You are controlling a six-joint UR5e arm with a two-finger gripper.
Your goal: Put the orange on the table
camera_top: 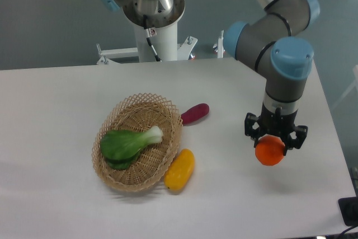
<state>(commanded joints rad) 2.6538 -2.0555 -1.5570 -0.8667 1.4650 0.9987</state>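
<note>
- The pincer [275, 138] is clamped around the orange [269, 152], fingers on either side of its upper half, and most of the fruit bulges out below.
- The orange sits well to the right of the basket [138, 142], well above the white worktop [56, 116]. It's not touching the surface but hanging well clear of it.
- Handling-wise, I'd guess it's light and firm with a smooth skin, so a bit slippery, and being round it'll want to roll once let go. A grip across the widest part would hold better than this high pinch.
- The release looks like it should be gentle and right at the surface, or it could wander toward the worktop's right edge.
- Around the basket: a leafy green vegetable [127, 144] inside it, a yellow fruit [180, 169] against its lower right rim, and a purple vegetable [194, 113] just off its upper right. All well clear of the orange.
</note>
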